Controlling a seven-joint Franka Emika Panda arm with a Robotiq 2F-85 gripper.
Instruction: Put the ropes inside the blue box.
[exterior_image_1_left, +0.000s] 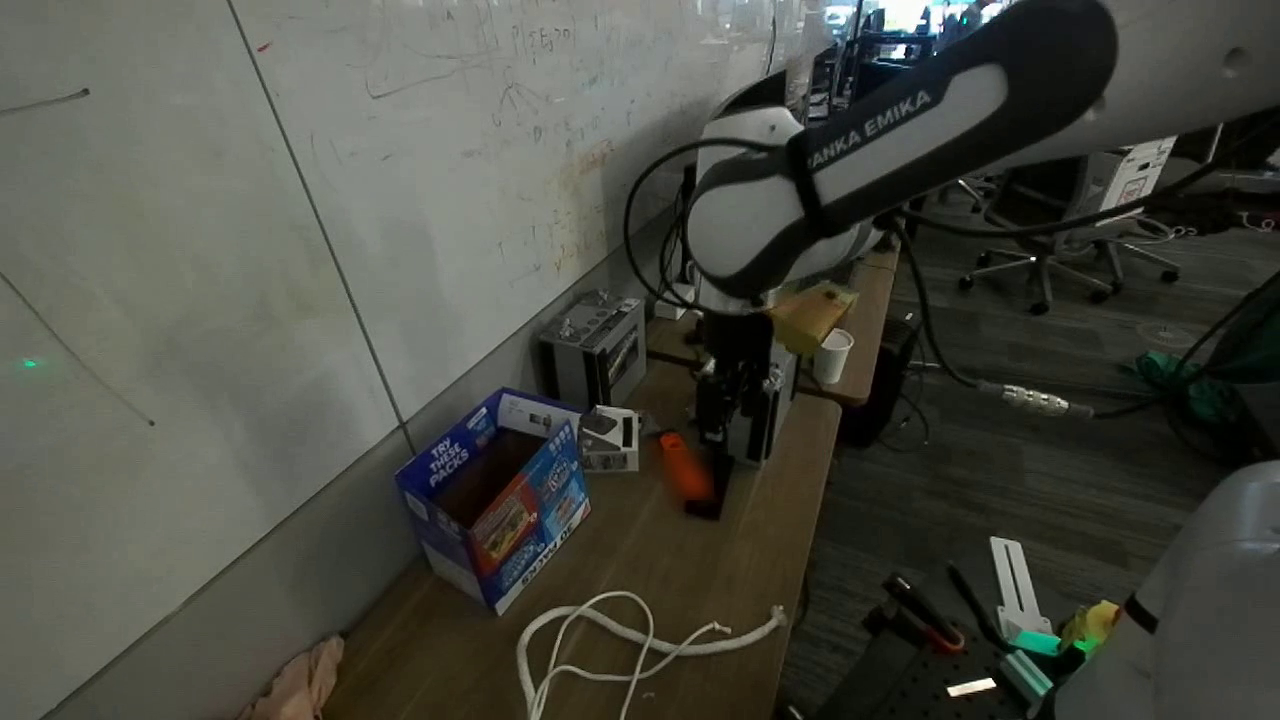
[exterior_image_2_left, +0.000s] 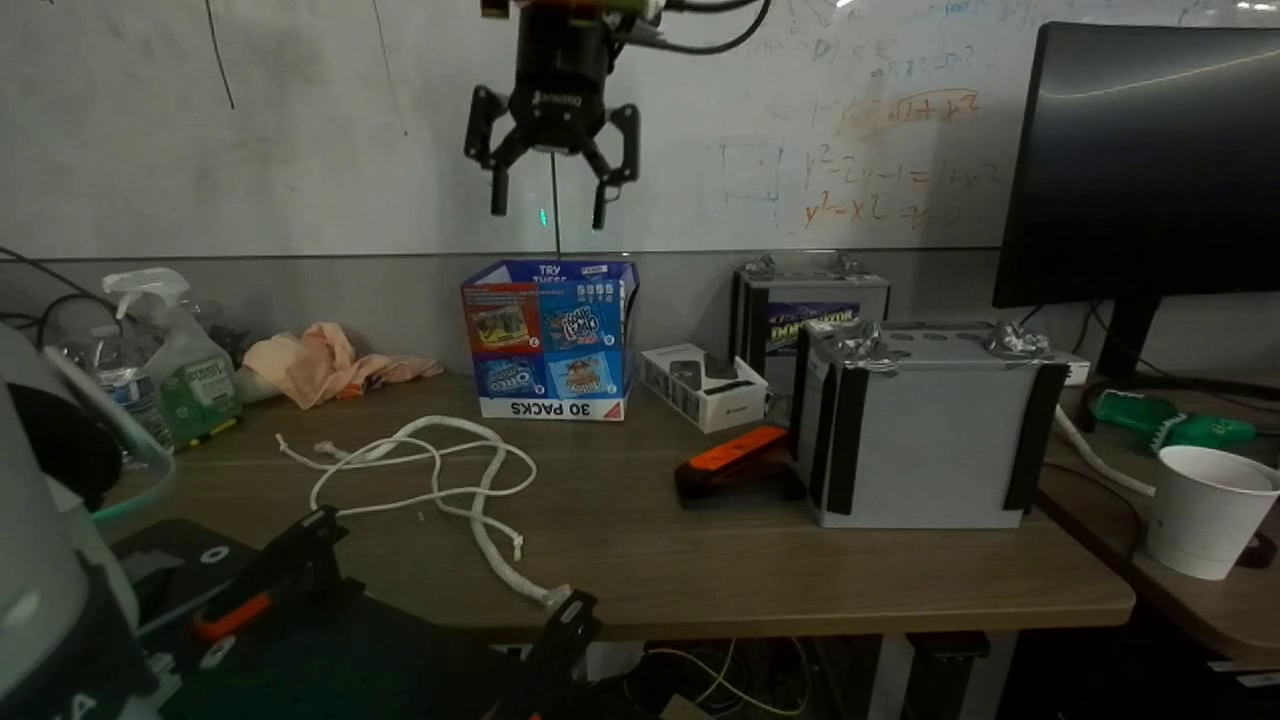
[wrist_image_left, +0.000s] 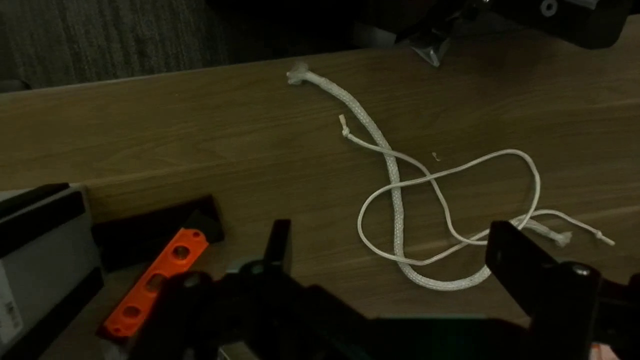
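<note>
Wrist view: end effector spread wide, empty, presumably for ropes.
In both exterior views, blue box open-topped, likely awaiting them.

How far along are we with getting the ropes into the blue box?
Done: nothing that shows; what is visible inside the blue box holds no rope. In hand: nothing; the gripper hangs open above the table. Left: the thick rope and the thin rope crossing it; both lie on the table.
</note>
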